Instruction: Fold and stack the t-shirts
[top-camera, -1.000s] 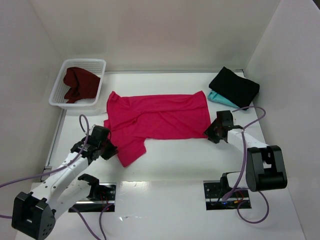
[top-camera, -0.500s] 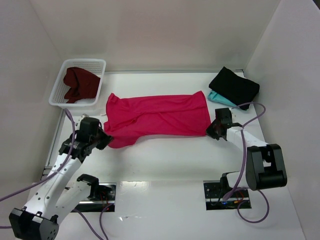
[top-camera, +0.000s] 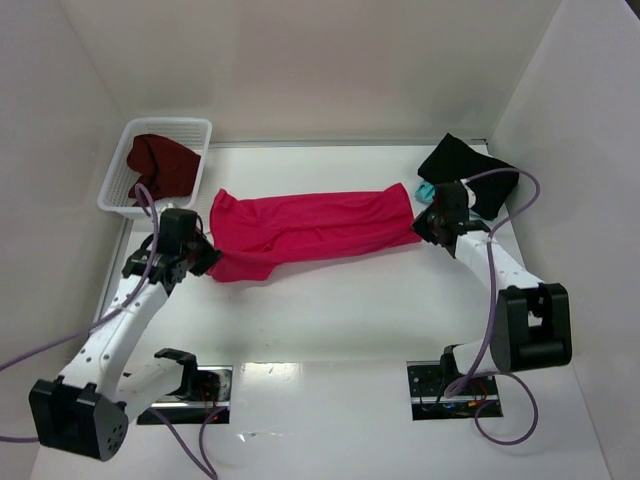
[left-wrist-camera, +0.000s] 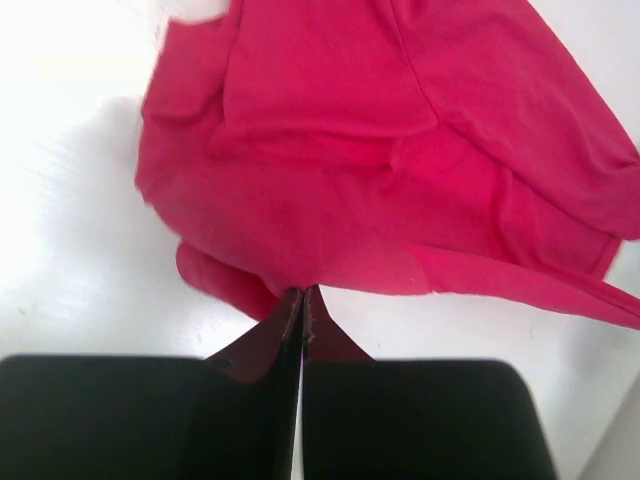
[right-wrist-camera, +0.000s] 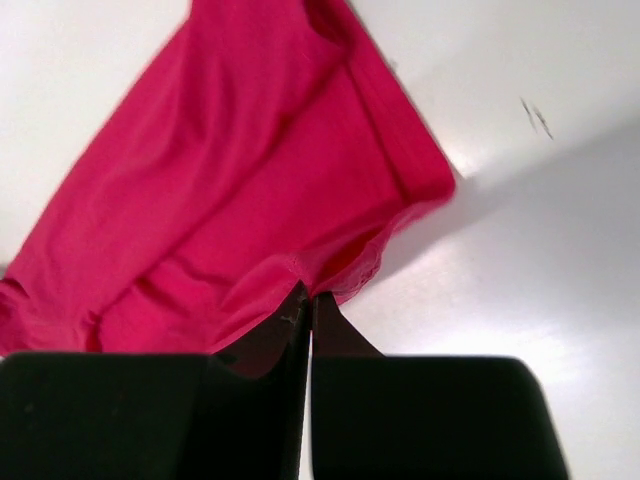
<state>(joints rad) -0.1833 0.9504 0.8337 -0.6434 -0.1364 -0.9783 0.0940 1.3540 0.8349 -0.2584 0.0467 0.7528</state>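
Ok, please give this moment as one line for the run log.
left gripper: shut on crimson-pink t-shirt | right gripper: shut on crimson-pink t-shirt | maroon t-shirt: in basket

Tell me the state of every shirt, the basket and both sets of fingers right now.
crimson-pink t-shirt: partly folded, near edge pinched at both ends.
basket: upright, one shirt inside.
maroon t-shirt: crumpled in the basket, unfolded.
black t-shirt: folded, lying on the teal one.
teal t-shirt: mostly hidden under the black.
left fingers: shut on the crimson-pink t-shirt.
right fingers: shut on the crimson-pink t-shirt.
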